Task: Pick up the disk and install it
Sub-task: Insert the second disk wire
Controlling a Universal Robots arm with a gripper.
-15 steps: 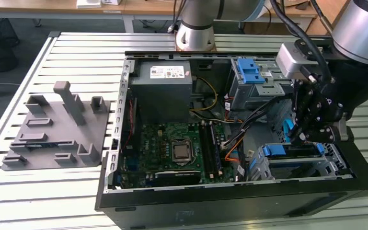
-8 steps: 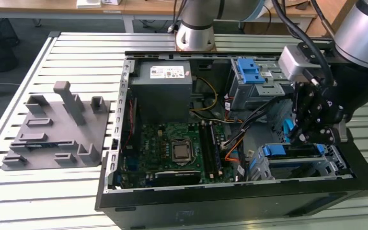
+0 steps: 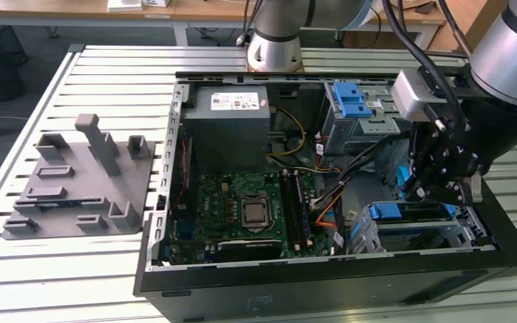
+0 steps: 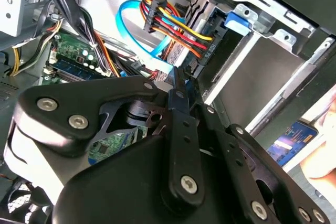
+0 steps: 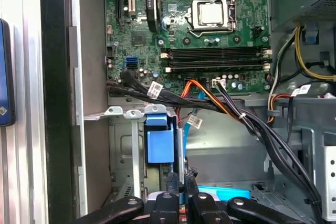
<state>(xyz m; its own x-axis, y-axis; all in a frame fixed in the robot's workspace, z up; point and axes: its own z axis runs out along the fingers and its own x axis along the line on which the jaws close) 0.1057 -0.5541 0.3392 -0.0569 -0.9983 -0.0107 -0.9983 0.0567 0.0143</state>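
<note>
Open computer case (image 3: pixel 330 282) lying on its side on the slatted bench (image 3: pixel 61 269), with the arm reaching into the corner at the exterior view's right; the hand (image 3: pixel 440 192) hangs inside the case, just above the metal drive cage (image 3: pixel 460 232) and beside the blue latch (image 3: pixel 387 210) at the cage's mouth. The narrow blue strip immediately beside the hand, on the side toward the motherboard (image 3: pixel 250 208), is a light-blue cable or part inside the case, not the disk; the cage slot lies directly below and very near. State of the hand: in both wrist views its two fingers (image 5: pixel 178 184) are drawn almost together, leaving only a thin gap; no disk can be made out between them, though the gap itself is partly hidden by the hand's own linkages. A bundle of coloured cables (image 4: pixel 168 22) and a light-blue data cable (image 4: pixel 126 22) cross close in front of the hand — whether touching it cannot be told.
</note>
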